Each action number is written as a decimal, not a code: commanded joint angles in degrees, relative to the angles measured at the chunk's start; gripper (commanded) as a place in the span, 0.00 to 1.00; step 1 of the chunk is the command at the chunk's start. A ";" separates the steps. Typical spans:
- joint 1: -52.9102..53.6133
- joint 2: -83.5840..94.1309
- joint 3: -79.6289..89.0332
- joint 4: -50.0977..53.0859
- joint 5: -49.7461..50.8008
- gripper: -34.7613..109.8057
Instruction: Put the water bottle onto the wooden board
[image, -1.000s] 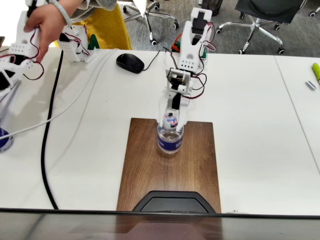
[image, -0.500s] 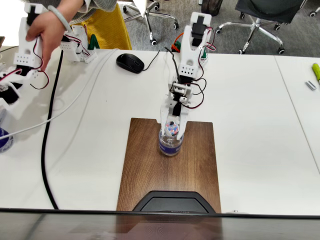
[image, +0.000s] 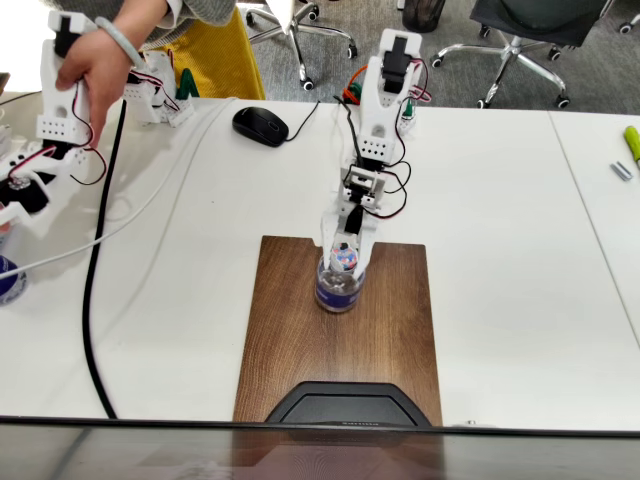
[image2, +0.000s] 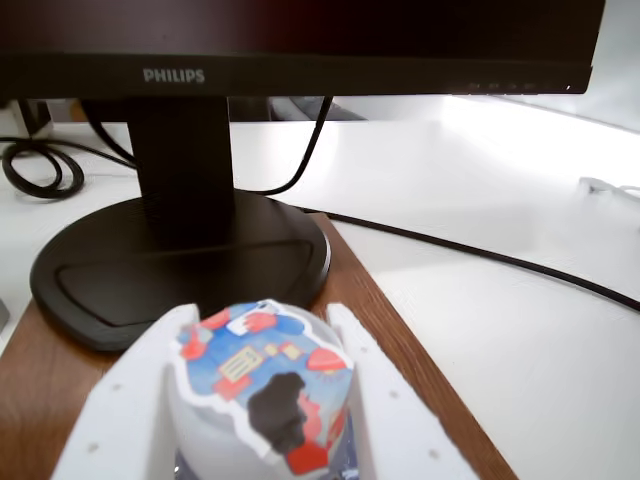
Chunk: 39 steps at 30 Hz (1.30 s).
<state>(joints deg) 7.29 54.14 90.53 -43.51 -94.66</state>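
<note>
The water bottle (image: 340, 285) stands upright on the far half of the wooden board (image: 385, 335), near its middle line. My white gripper (image: 341, 262) reaches down from behind and is shut on the water bottle at its top. In the wrist view the bottle's cap (image2: 262, 375), with red and blue marks, sits pressed between the two white fingers (image2: 385, 410). The wooden board (image2: 405, 355) shows brown under and beside them. The bottle's lower part is hidden in the wrist view.
A black monitor stand (image: 340, 402) covers the board's near edge and looms just ahead in the wrist view (image2: 180, 265). A black mouse (image: 260, 125), a thick black cable (image: 93, 280) and white wires lie at the left. A green pen (image: 632, 143) lies far right.
The arm has stretched forward and down over the last second. The bottle moved slightly toward the near side of the board, still held.
</note>
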 joint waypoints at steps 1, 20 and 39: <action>0.00 1.67 0.00 -2.20 -0.70 0.24; 0.79 1.93 0.09 -0.18 -0.70 0.29; 2.90 4.22 -0.26 4.66 -1.49 0.53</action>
<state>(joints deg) 9.23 54.14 90.44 -38.23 -95.80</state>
